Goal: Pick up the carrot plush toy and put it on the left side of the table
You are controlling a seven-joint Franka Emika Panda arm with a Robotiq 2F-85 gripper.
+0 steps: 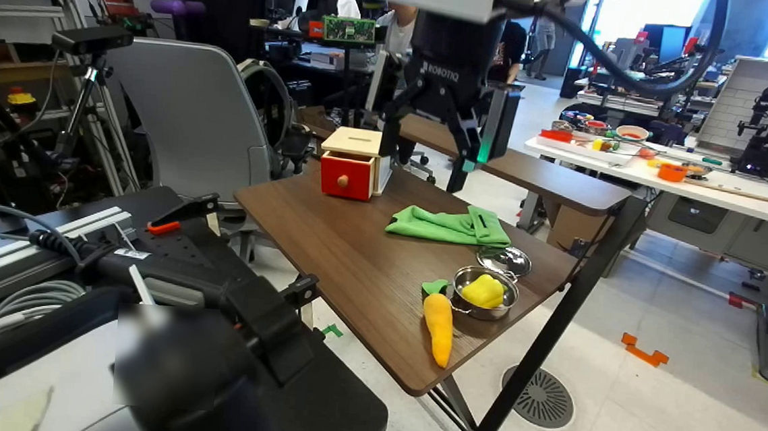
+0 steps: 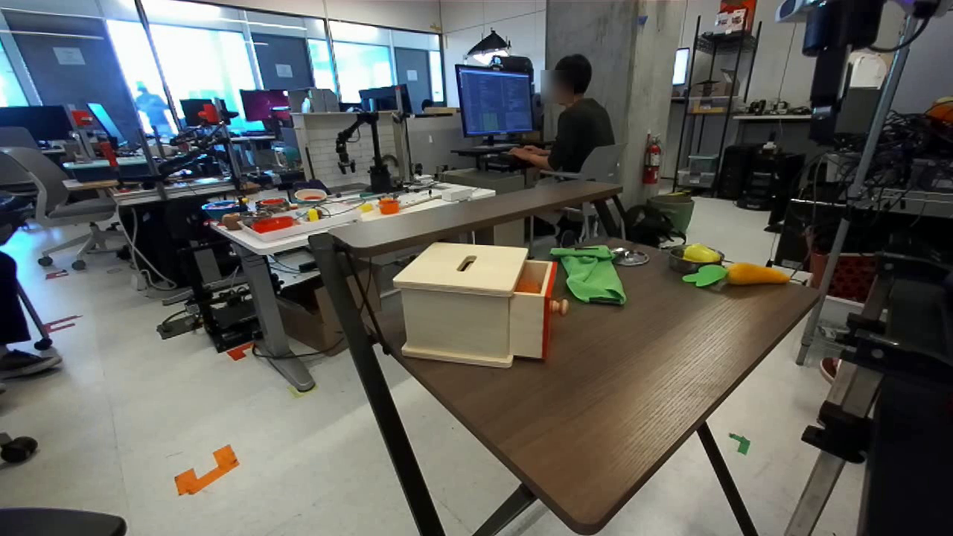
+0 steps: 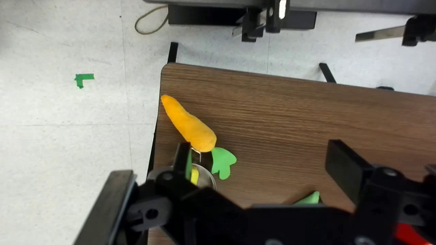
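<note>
Carrot plush (image 3: 190, 126): flat on its side near a corner of the table (image 3: 289, 109), tip aimed between 10 and 11 o'clock in the wrist view. It's the table doing all the holding.
Leafy top (image 3: 222, 162): green, off the fat end toward 5 o'clock there.
Gripper (image 3: 260, 156): jaws spread wide, nothing between them, hanging well above the table. Pretty sure the grab hasn't started; I'd guess that spread leaves room for a squishy body.
Metal pot (image 1: 485, 313): just beside the carrot's fat end, around 2 o'clock from it in an exterior view; can't tell if they touch. Its wall probably stops the yellow toy (image 1: 483, 291) rolling off.
Pot lid (image 1: 504, 260): off, lying at the pot's 1 o'clock.
Green cloth (image 1: 449, 227): 12 o'clock from the carrot, same view.
Grab spot: I'd pinch mid-length, since going in nearer the leafy top might bump the pot.
Left side: can't tell which edge counts.
</note>
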